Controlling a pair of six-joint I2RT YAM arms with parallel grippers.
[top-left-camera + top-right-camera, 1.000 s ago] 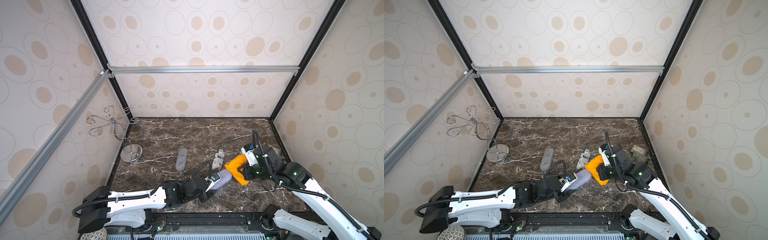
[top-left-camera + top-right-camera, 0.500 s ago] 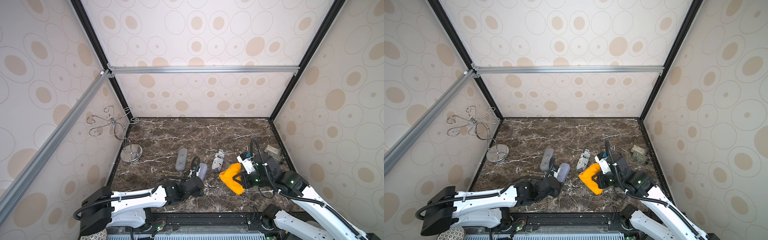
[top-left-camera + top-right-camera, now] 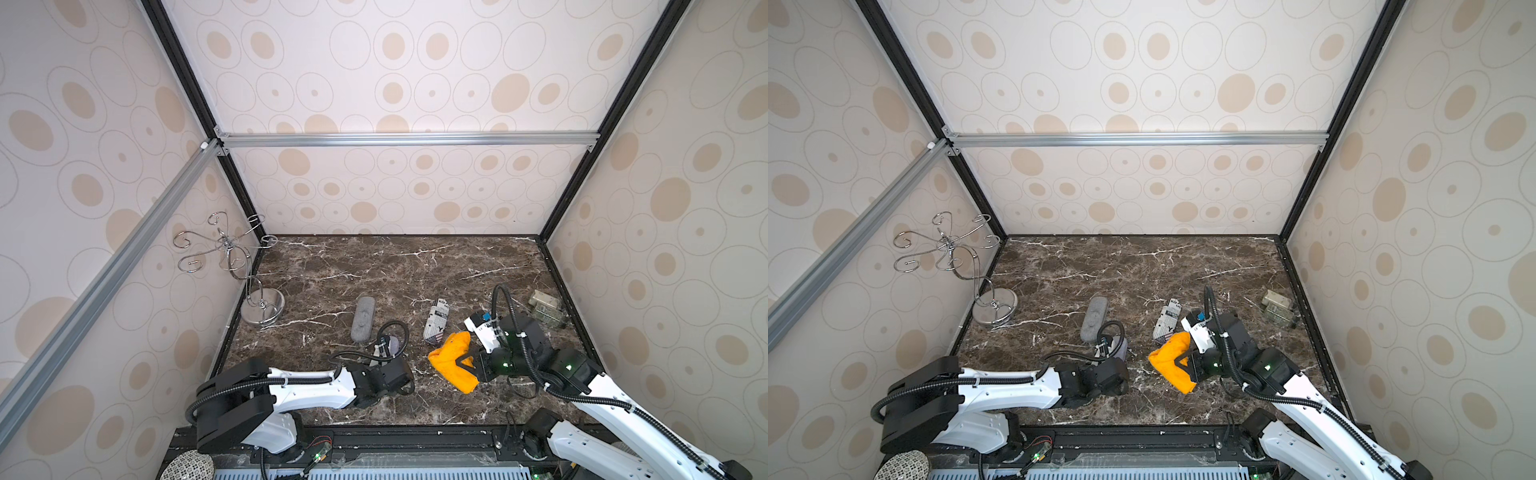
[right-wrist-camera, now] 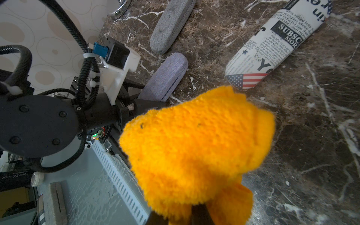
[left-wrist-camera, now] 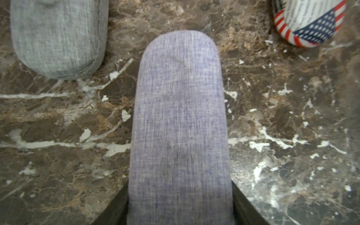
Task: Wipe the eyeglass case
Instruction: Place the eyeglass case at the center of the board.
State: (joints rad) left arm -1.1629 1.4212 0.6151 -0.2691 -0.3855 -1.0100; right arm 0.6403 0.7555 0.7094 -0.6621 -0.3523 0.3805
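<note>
My left claw (image 5: 180, 188) pinches the lilac eyeglass case (image 5: 179, 116), my right claw (image 3: 464, 363) clamps the orange cloth (image 4: 194, 146) well apart from that case (no contact), so whether wiping remains I cannot tell.

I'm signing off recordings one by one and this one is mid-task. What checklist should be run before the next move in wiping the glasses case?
1. Orange cloth gripped by the right fingers: ok.
2. Purple case clamped between the left fingers: ok.
3. Cloth in contact with the purple case: not ok, bare table shows between them.
4. Cloth clear of the printed case: ok, the cloth is held up higher than that case.
5. Grey case clear of the purple case: ok, a strip of table separates them.
6. Purple case lifted off the table: cannot tell.
</note>
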